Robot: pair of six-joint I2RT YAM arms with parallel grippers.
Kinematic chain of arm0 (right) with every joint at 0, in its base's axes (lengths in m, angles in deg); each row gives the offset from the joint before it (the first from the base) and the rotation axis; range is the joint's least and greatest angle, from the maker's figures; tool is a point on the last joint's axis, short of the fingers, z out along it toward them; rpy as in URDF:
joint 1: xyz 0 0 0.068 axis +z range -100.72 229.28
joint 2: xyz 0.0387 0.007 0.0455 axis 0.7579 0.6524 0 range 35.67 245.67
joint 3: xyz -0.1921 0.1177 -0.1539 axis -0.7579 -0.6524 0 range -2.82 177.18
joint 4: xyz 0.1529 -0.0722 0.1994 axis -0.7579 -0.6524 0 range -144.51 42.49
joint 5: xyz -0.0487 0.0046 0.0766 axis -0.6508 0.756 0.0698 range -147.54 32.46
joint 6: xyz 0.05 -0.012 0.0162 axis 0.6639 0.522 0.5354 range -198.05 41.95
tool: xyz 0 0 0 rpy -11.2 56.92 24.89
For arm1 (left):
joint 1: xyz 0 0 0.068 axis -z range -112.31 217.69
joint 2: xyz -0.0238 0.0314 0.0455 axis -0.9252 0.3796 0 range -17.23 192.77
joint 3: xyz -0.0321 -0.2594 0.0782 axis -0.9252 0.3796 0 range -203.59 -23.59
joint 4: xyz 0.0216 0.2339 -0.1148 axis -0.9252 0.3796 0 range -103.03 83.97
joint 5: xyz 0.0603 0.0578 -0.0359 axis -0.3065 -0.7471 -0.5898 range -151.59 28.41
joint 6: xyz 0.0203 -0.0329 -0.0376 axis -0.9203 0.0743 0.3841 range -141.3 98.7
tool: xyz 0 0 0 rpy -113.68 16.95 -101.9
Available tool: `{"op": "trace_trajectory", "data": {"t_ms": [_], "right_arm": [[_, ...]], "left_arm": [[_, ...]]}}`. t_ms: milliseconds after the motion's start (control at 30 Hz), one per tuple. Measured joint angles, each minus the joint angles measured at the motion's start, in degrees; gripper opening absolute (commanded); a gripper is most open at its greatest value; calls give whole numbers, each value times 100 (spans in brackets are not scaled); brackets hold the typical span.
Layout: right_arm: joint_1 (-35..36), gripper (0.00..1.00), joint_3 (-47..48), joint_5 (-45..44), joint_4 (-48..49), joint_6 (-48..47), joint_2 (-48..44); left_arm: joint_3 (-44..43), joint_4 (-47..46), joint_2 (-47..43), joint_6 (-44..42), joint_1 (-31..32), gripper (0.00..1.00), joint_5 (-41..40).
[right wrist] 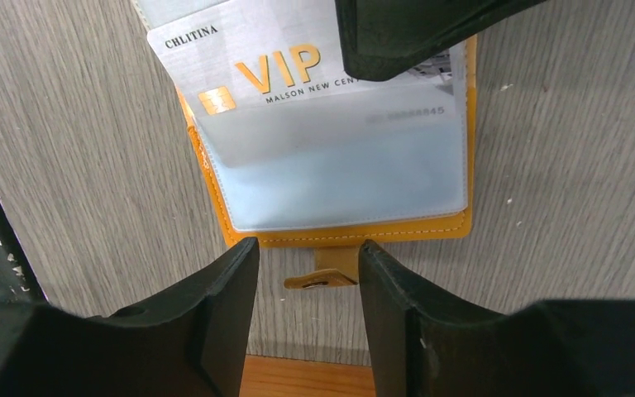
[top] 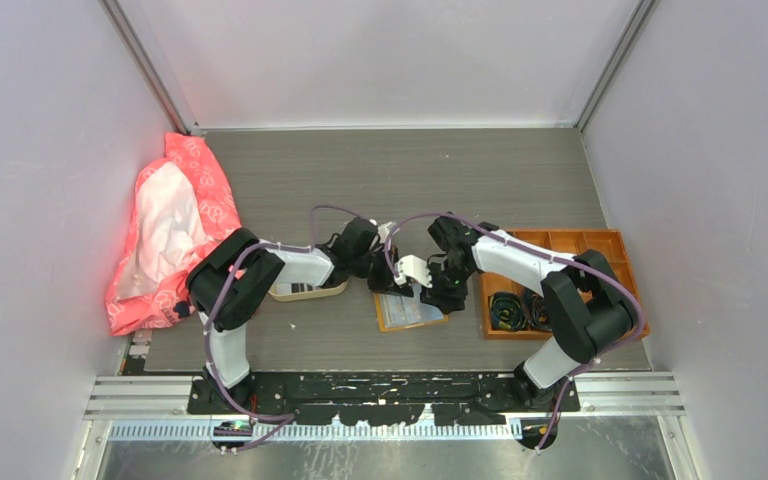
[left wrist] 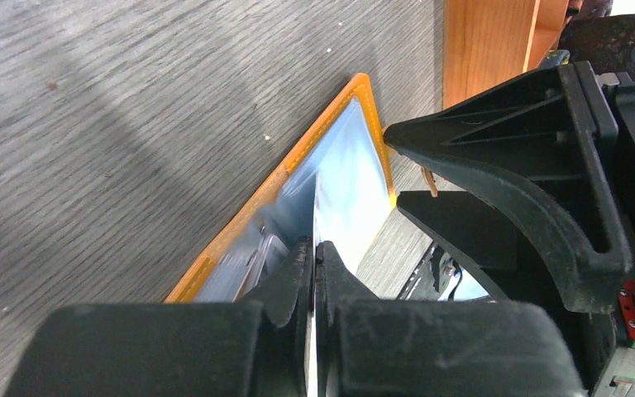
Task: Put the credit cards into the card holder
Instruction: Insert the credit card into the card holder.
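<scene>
The mustard-orange card holder (right wrist: pixel 343 231) lies open on the grey table, its clear inner slot facing up and its snap tab (right wrist: pixel 322 277) toward the right wrist camera. A white credit card marked VIP (right wrist: pixel 248 66) is partly inside that slot. My left gripper (left wrist: pixel 316 252) is shut on the card, which shows edge-on (left wrist: pixel 315 207) over the holder (left wrist: pixel 240 219). My right gripper (right wrist: pixel 307 252) hangs open just above the snap tab, holding nothing. From above, both grippers (top: pixel 390 278) (top: pixel 444 292) meet over the holder (top: pixel 410 312).
An orange compartmented box (top: pixel 600 245) with black coils stands right of the holder, close behind my right gripper. A beige tray (top: pixel 305 291) sits under the left arm. A pink bag (top: pixel 170 235) lies at the far left.
</scene>
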Motion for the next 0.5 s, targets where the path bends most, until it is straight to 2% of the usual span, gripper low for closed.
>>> {"op": "trace_trajectory", "data": {"t_ms": [233, 333, 400, 500], "right_arm": [[-7, 64, 42, 94, -11, 138, -70], [-70, 65, 42, 192, -13, 219, -232], [-101, 63, 46, 321, -15, 258, -385], [-118, 53, 48, 721, -7, 337, -656]], "left_arm": [[-46, -26, 74, 81, -4, 4, 61], [-96, -28, 140, 125, -4, 6, 94], [-120, -26, 164, 136, -4, 6, 101], [-157, -7, 190, 136, -7, 7, 101]]}}
